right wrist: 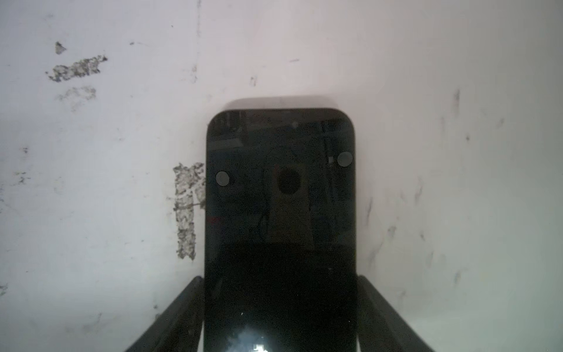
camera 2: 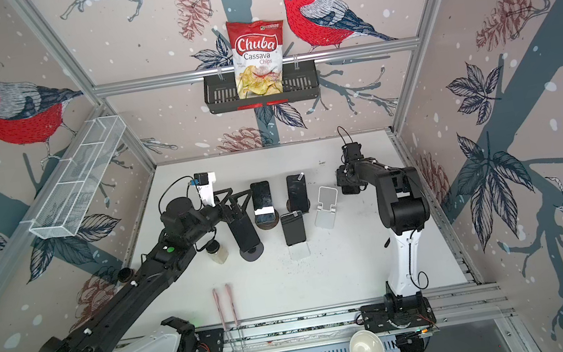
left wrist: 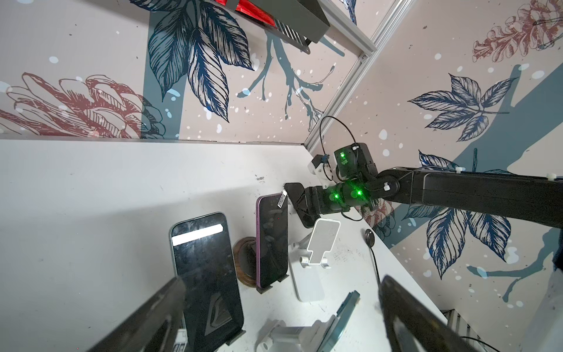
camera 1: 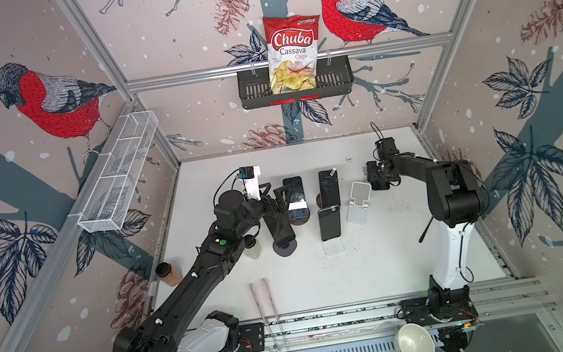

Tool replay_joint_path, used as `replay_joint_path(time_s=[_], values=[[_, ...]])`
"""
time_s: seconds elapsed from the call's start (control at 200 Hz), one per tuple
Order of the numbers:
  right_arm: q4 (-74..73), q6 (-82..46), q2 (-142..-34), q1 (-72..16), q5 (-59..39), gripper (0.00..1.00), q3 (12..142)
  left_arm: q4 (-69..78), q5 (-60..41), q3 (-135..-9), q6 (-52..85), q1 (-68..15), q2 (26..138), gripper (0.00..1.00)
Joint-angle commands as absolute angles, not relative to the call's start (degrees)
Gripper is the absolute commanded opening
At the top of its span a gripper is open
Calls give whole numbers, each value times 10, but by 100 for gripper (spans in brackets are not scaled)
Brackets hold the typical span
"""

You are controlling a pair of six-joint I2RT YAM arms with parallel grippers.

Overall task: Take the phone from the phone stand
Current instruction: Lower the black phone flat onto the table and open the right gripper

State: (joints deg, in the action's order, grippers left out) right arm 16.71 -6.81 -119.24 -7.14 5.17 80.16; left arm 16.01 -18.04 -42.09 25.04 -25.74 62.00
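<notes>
— Phone [right wrist: 280, 198]: found off the stand, clamped by its edges in the right gripper [right wrist: 278, 283], low over the table [right wrist: 91, 183] on that arm's side. Could not tell whether touching.
— Step in hand?
— Judged as the setting-down; took the lift as done, going by the empty white stand [camera 1: 358, 203] just beside.
— Next move?
— Called for lowering flat, then letting go, clear of that stand.
— Left gripper [camera 1: 274, 193]?
— Seen spread wide, holding nothing, beside the phone with the white strip [camera 1: 294, 197].
— Counts?
— Tallied four phones for sure: one held, three upright in stands, namely the strip one, the purple-edged phone [left wrist: 271, 240] and the phone nearest the arm bases [camera 1: 329, 223]. Logged one empty stand, two grippers. Noted also a black slab on a round base [camera 1: 279, 227]; could not tell phone or stand.
</notes>
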Motion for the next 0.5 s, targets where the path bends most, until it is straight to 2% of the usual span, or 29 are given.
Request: replay_joint_path(time_s=[0.0, 0.495], values=[[216, -24, -1209, -74, 44, 72, 807, 170, -181, -416, 245, -258, 614, 98], [209, -35, -1225, -81, 72, 86, 808, 174, -180, -410, 250, -258, 607, 98]])
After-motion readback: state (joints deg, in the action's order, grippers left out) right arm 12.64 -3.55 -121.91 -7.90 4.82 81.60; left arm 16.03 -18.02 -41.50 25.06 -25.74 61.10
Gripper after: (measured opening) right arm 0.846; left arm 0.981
